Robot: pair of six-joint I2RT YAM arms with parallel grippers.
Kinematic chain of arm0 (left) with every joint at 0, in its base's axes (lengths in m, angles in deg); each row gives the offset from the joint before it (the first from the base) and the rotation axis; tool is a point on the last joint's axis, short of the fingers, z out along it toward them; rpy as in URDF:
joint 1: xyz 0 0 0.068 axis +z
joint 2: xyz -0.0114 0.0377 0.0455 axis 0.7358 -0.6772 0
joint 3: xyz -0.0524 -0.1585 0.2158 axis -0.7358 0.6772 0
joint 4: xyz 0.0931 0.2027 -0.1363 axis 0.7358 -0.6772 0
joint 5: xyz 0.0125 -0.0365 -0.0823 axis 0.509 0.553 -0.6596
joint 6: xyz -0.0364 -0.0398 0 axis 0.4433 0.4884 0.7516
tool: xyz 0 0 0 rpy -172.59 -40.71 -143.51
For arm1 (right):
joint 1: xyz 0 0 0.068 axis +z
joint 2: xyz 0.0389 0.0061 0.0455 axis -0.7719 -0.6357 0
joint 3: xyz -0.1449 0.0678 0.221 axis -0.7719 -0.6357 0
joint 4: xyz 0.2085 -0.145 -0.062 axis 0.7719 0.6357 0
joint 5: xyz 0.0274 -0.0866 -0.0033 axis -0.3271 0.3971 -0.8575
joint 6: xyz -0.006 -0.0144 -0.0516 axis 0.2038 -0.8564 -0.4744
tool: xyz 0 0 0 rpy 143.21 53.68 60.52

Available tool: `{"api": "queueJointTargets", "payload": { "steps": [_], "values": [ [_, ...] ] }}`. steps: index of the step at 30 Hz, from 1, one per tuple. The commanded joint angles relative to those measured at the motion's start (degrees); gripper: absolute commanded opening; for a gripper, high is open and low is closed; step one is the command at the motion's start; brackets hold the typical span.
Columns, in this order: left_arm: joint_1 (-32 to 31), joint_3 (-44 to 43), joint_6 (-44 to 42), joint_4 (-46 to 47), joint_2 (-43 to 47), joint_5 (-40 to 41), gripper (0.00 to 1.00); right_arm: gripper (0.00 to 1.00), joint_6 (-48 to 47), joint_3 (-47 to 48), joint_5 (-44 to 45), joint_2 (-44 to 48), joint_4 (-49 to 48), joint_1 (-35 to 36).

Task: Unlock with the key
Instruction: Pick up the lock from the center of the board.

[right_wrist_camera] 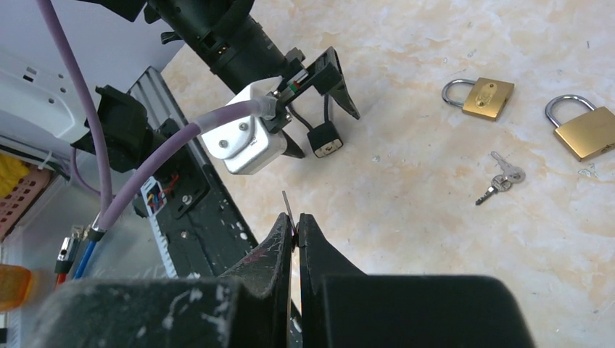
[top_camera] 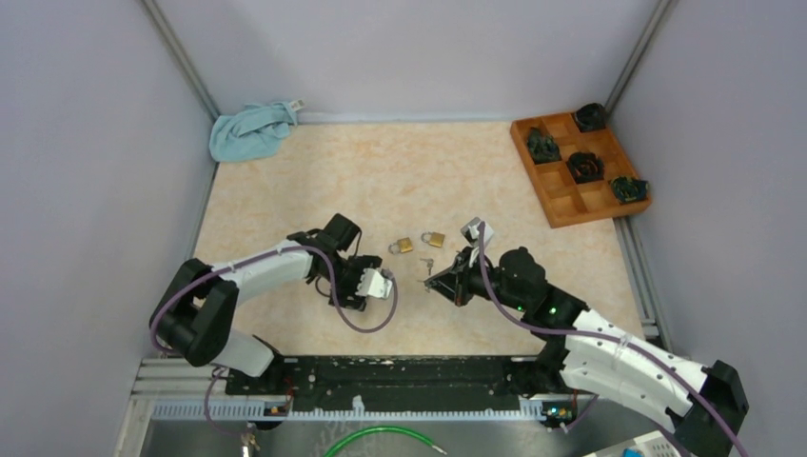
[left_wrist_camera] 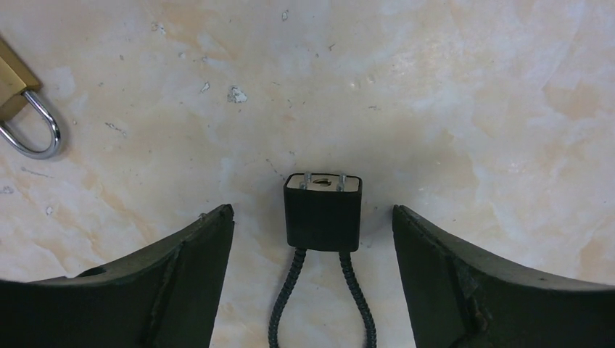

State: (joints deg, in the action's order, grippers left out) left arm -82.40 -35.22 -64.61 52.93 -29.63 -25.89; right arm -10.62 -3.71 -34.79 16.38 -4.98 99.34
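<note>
Right end effector (right_wrist_camera: 295, 219), key (right_wrist_camera: 286, 203) over tabletop (right_wrist_camera: 435, 239)

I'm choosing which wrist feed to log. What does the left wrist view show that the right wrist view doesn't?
Only the left wrist view: the keyhole on the black lock, close up, with gaps to both fingers of the open left hand. Only the right wrist view: the right hand shut on a thin key, loose keys, a second brass padlock. Both: the black lock, one brass padlock, the marbled table.
</note>
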Motion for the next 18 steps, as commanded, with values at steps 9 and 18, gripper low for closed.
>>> {"api": "queueJointTargets", "payload": {
  "steps": [9,18],
  "values": [
    [-0.02,-0.41,-8.16,-2.93,-1.08,-2.69,0.47,0.00,0.48,1.89,1.10,2.01,0.08,-0.65],
    [-0.13,-2.08,-8.20,-6.31,-0.49,-4.74,0.00,0.00,0.32,2.94,1.03,1.49,0.76,-0.60]
  ]
}}
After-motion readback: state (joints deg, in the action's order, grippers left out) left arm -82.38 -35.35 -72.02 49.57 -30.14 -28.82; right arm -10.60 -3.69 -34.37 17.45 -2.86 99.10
